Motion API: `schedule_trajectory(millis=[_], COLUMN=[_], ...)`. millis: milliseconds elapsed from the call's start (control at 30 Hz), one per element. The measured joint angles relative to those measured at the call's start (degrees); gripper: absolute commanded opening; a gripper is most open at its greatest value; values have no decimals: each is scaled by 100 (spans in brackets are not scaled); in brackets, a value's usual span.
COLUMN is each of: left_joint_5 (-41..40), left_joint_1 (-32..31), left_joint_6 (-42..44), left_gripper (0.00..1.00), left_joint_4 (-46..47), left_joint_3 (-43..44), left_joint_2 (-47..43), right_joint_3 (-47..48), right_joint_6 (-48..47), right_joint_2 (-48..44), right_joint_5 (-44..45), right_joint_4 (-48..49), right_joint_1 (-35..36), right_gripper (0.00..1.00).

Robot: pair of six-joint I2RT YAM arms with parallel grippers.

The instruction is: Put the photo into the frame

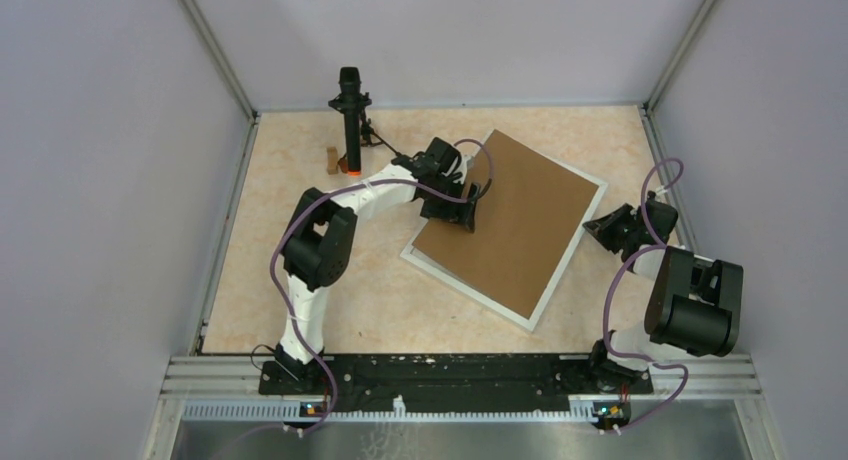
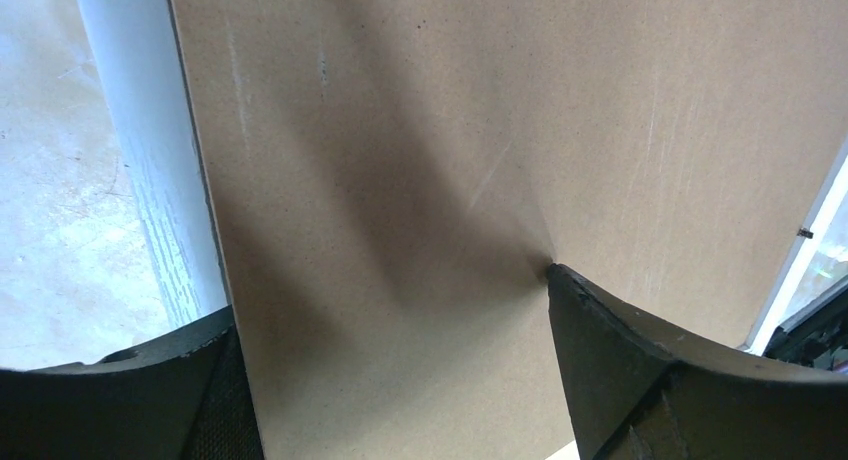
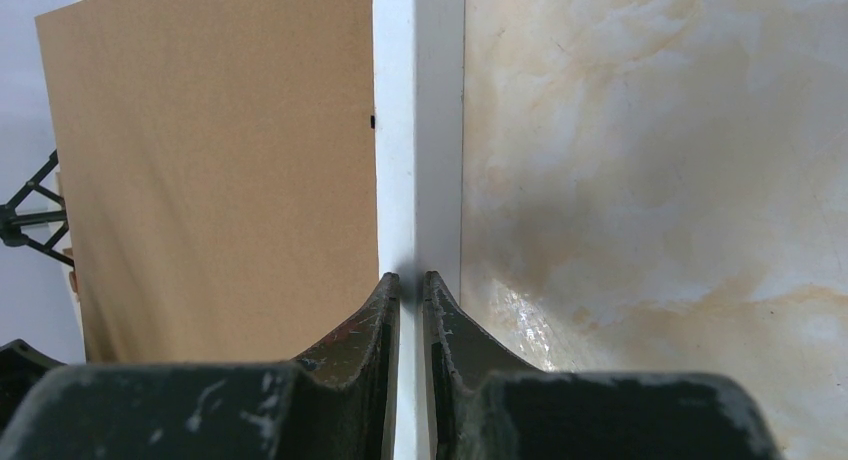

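The white frame [image 1: 440, 271] lies flat on the table, turned at an angle. A plain brown cardboard sheet [image 1: 510, 220] covers its whole inside, and the photo is hidden. My left gripper [image 1: 470, 208] hovers open over the sheet's left edge. In the left wrist view its fingers straddle that edge [image 2: 385, 310], with the cardboard [image 2: 450, 130] between them and the frame's rail [image 2: 150, 160] beside it. My right gripper [image 1: 600, 226] is at the frame's right side. In the right wrist view it is shut [image 3: 411, 280] on the frame's white rail [image 3: 418, 130], next to the cardboard [image 3: 220, 160].
A black stand [image 1: 350, 120] on tripod legs rises at the back left, with a small wooden block [image 1: 332, 160] beside it. Grey enclosure walls close in the marbled table [image 1: 300, 190] on three sides. The right arm's elbow [image 1: 695, 300] sits near the right wall.
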Motion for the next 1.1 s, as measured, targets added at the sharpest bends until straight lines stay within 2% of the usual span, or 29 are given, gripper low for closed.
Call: schedule_trajectory(millis=[233,1100], left_joint_5=[-227,-680], left_joint_1=[-83,-251], left_joint_6=[59,74], left_gripper=[99,99], left_joint_4=[-20,-129], left_joint_3=[26,109], left_joint_2=[0,-2], right_joint_3=[-2,-39], right_joint_6=[-11,-11], right_joint_2=[2,13], right_joint_5=[-7,-28], right_joint_4=[7,105], right_joint_1=[0,0], right_gripper=[10,10])
